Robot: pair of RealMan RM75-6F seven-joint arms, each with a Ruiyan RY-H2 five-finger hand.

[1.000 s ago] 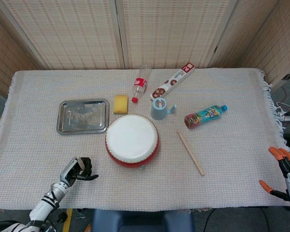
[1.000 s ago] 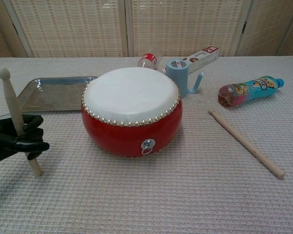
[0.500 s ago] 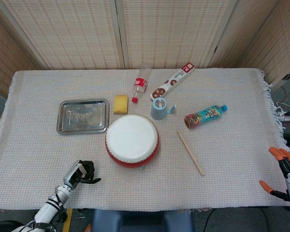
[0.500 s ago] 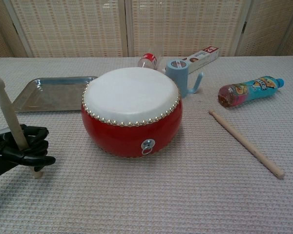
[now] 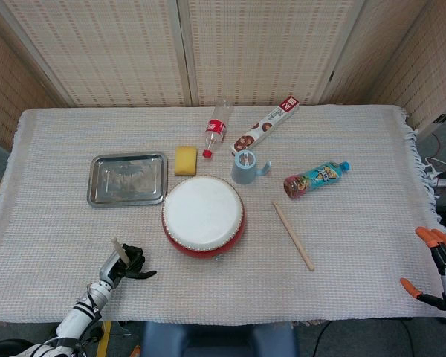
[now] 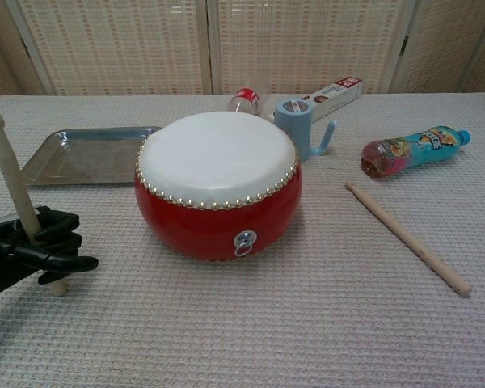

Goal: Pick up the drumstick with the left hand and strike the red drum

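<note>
Woven-cloth worktop (image 5: 357,282): black left hand (image 6: 40,246) grips a wooden drumstick (image 6: 12,182) upright, near-left of the round red drum (image 6: 218,186); strike remains undone.

Wooden drumstick (image 6: 13,191) stands near-upright left of the red drum (image 6: 217,190).

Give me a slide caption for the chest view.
Left hand holds a drumstick upright beside the red drum.
</note>
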